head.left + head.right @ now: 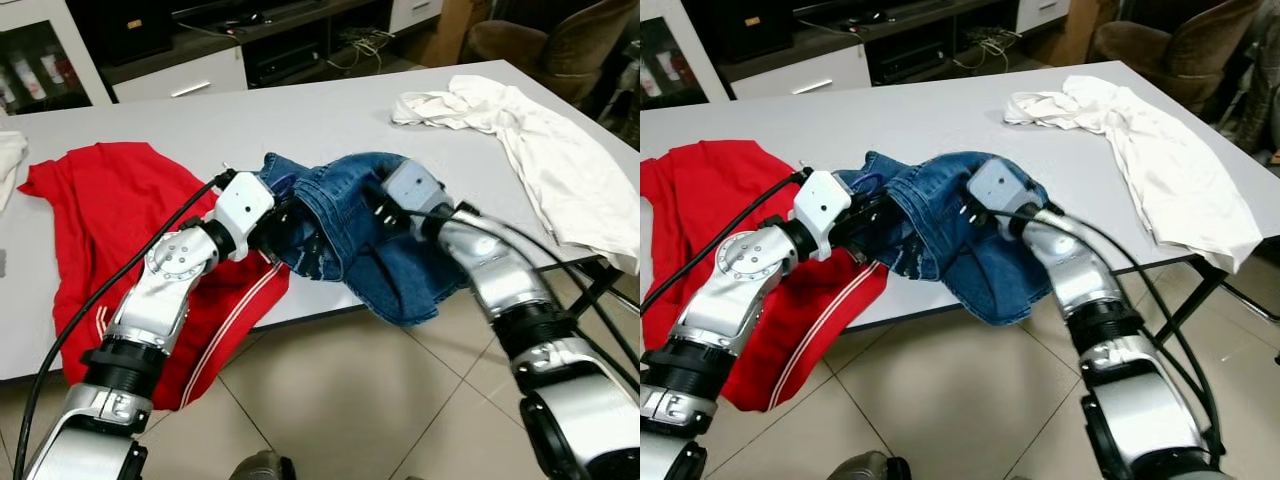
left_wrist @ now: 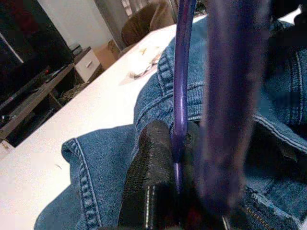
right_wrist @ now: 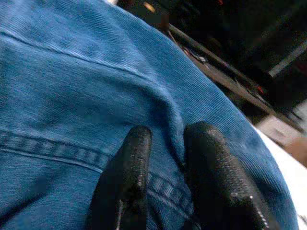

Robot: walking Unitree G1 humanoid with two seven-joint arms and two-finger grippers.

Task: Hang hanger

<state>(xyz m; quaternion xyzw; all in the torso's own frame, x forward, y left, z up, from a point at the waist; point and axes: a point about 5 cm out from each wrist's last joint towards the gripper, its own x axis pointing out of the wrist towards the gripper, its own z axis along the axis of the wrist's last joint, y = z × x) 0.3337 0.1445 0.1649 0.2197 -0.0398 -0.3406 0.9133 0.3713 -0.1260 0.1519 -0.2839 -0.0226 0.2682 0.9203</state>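
Left wrist view: left tool [image 2: 175, 177] pinches purple hanger [image 2: 181, 72]; right tool [image 3: 165, 158] is open against jeans [image 3: 72, 86].

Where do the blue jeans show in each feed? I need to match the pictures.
Left eye view: jeans at centre, bunched on the table's near edge, one end hanging over.
Right eye view: jeans at centre, same heap.
Left wrist view: denim around the left claw, which pinches a purple hanger.
Right wrist view: denim behind the open right claw.
Shared landmark: the white table.
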